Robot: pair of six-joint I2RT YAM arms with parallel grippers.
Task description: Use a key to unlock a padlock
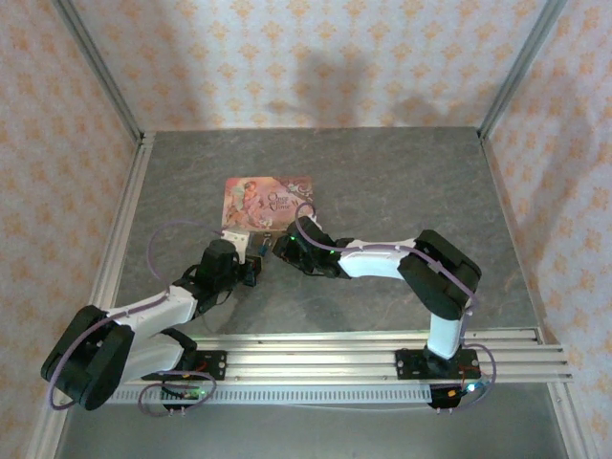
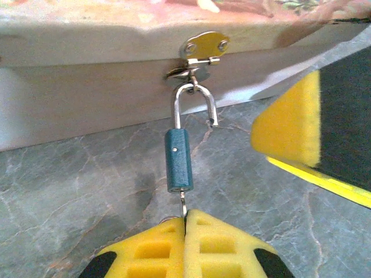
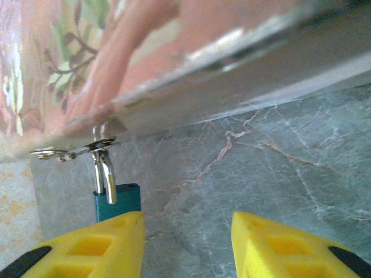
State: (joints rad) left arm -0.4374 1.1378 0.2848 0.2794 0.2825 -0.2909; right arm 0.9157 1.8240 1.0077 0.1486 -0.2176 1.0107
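From up top, a pink picture-printed box [image 1: 269, 199] sat around the middle of the grey marbled table [image 1: 402, 182], with the left arm [image 1: 143, 311] and right arm [image 1: 382, 258] both bent in toward its near edge. The left gripper [image 1: 254, 266] pointed in from the lower left and the right gripper [image 1: 277, 247] from the right, tips close together just in front of the box, and there was a tiny blue padlock between them. Floral wallpaper [image 1: 287, 57] ran all around and a metal rail [image 1: 325, 349] crossed the near side.
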